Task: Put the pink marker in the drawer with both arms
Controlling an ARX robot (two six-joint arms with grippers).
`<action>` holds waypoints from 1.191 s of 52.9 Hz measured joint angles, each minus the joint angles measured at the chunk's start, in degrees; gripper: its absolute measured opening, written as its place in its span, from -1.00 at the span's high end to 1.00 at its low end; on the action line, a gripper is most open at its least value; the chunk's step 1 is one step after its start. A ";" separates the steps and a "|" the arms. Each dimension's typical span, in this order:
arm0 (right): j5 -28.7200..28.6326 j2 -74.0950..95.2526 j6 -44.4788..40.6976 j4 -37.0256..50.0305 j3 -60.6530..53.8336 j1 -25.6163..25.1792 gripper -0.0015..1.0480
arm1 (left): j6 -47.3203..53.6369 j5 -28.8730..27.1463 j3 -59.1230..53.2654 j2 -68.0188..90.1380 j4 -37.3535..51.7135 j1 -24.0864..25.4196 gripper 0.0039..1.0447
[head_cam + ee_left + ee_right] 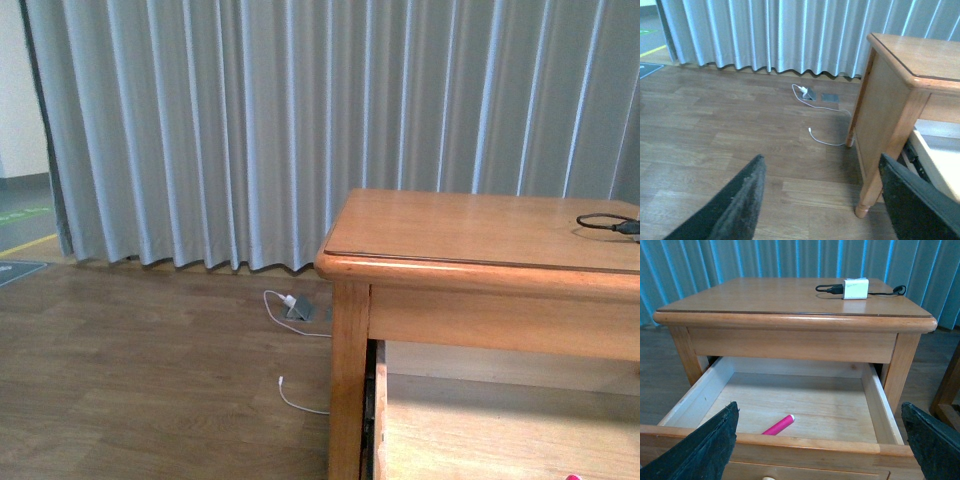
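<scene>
From the front, a grey curtain [200, 130] hangs across the far side of the room above a brown wooden floor [120, 370]. A wooden table [470, 230] stands on the right, with a black cable [600, 222] lying at the right end of its top. Under the top the drawer [470, 440] is pulled out toward the robot, its pale bottom in plain sight. The pink marker [573, 477] shows only as a speck at the lowest edge, inside the drawer. A white charger [297, 308] and its lead lie on the floor left of the table. No part of the robot appears here.

From the left wrist, the left gripper [822, 200] hangs over bare floor to the left of the table, with its fingers spread wide and nothing between them. One corner of the open drawer shows past the table leg.

From the right wrist, the right gripper [818, 407] faces the front of the drawer. Its fingers are also wide apart and empty. The marker lies flat on the drawer bottom, near the front panel and clear of both side walls. A white adapter [856, 288] sits on the table top, joined to the black cable.

The placing looks done, since the marker is inside and neither gripper holds it. Pushing the drawer shut may be all that is left, if that is wanted.
</scene>
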 joint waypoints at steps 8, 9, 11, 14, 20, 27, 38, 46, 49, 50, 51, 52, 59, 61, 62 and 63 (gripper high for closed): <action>0.00 0.00 0.00 0.00 0.00 0.00 -0.84 | 1.84 3.93 -2.71 -2.91 -0.11 4.24 0.23; 0.02 0.00 0.00 0.00 0.00 0.00 -0.84 | 1.97 4.37 -2.95 -3.26 -0.15 4.66 0.30; 0.00 0.00 0.00 0.00 0.00 0.00 -0.84 | 2.05 5.20 -3.41 -3.93 -0.35 5.46 0.44; 0.00 0.00 0.00 0.00 0.00 0.00 -0.84 | 2.19 6.34 -4.09 -4.92 -0.61 6.84 0.65; 0.00 0.00 0.00 0.00 0.00 0.00 -0.84 | 2.64 13.38 -4.76 -9.05 -5.07 13.31 0.92; -0.07 0.00 0.00 0.00 0.00 0.00 -0.84 | 2.64 13.68 -5.68 -14.08 -8.13 14.32 0.93; 0.00 0.00 0.00 0.00 -0.02 0.02 -0.84 | 2.62 13.68 -6.97 -15.10 -8.13 14.47 0.93; 0.00 0.00 0.00 0.00 -0.04 0.02 -0.84 | 2.75 13.84 -8.37 -17.40 -8.07 14.47 0.93; 0.00 0.00 0.00 0.00 -0.07 0.02 -0.84 | 2.80 13.79 -8.37 -17.49 -8.07 14.47 0.93; 0.02 -0.02 0.00 0.00 -0.07 0.02 -0.84 | 2.80 13.79 -8.37 -17.49 -8.07 14.47 0.93; 0.02 0.00 0.00 0.00 -0.07 0.02 -0.84 | 2.80 13.79 -8.37 -17.49 -8.07 14.47 0.93; 0.02 -0.02 0.00 0.00 -0.07 0.02 -0.84 | 2.80 13.79 -8.37 -17.49 -8.07 14.47 0.93; 0.00 -0.02 0.00 0.00 -0.07 0.02 -0.84 | 2.80 13.79 -8.37 -17.51 -8.07 14.47 0.93; 0.02 -0.02 0.00 0.00 -0.07 0.02 -0.84 | 2.75 13.79 -8.37 -17.51 -8.07 14.47 0.90; 0.02 0.00 0.00 0.02 -0.07 0.02 -0.84 | 2.80 13.79 -8.37 -17.51 -8.07 14.47 0.83; 0.02 0.00 0.00 0.00 -0.07 0.02 -0.84 | 2.80 13.81 -8.37 -17.51 -8.07 14.47 0.76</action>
